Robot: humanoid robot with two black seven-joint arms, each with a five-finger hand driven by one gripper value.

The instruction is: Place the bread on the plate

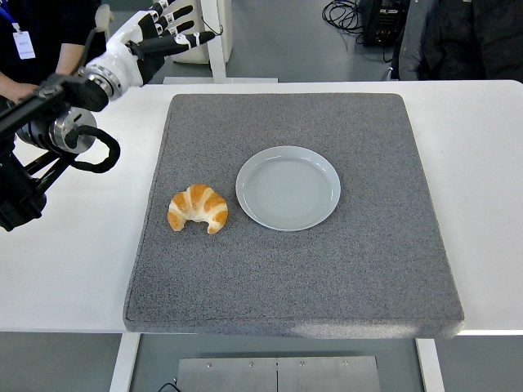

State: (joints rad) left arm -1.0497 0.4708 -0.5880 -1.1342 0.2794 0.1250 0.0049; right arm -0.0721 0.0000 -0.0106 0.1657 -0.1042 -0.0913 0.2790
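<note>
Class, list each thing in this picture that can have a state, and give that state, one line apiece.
Croissant: lying on the grey mat, left of the plate, not held.
Plate: empty, upright on the mat.
Grey mat: flat on the white table.
Left hand: raised at the far left corner, fingers spread, holding nothing.

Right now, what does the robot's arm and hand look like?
Only the left arm shows: chunky black metal links, a round silver joint and a looping black cable. A silver wrist ring leads to the left hand, a white shell with five black fingers banded in white. No right arm is in view.
</note>
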